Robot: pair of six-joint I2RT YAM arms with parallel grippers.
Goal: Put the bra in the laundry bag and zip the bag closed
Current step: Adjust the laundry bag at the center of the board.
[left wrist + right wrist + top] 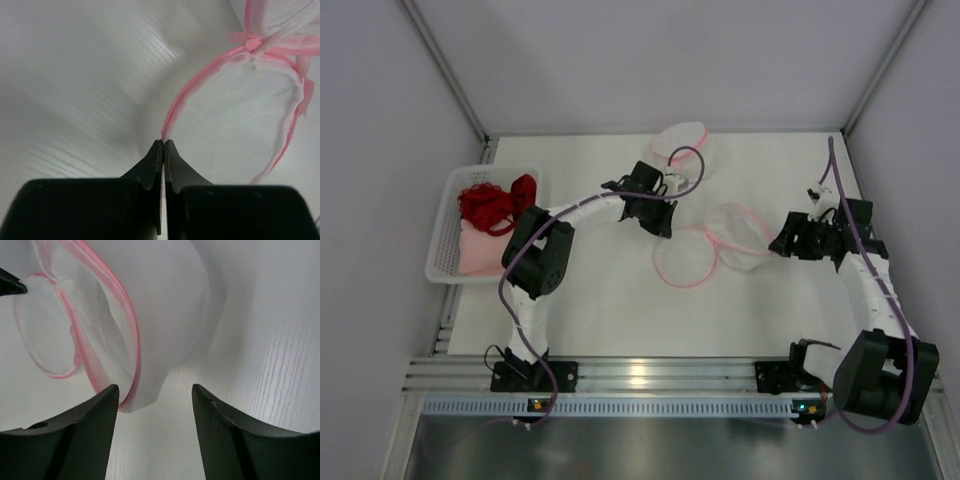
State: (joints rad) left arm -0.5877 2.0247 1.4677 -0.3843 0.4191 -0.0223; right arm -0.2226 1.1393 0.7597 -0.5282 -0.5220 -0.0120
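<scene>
Soft, light mesh laundry bag [740, 235] lies open mid-desk [600, 300]. Its pink rim [185, 100] is pinched by the closed left end effector [163, 144]. The right end effector [155, 387] is held open beside it. The firmer rim is judged the best hold.

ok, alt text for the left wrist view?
The left gripper, jaws shut, pinches the pink rim of a white mesh bag. The bag's round panel spreads over the white table, up and right of the grip.
</scene>
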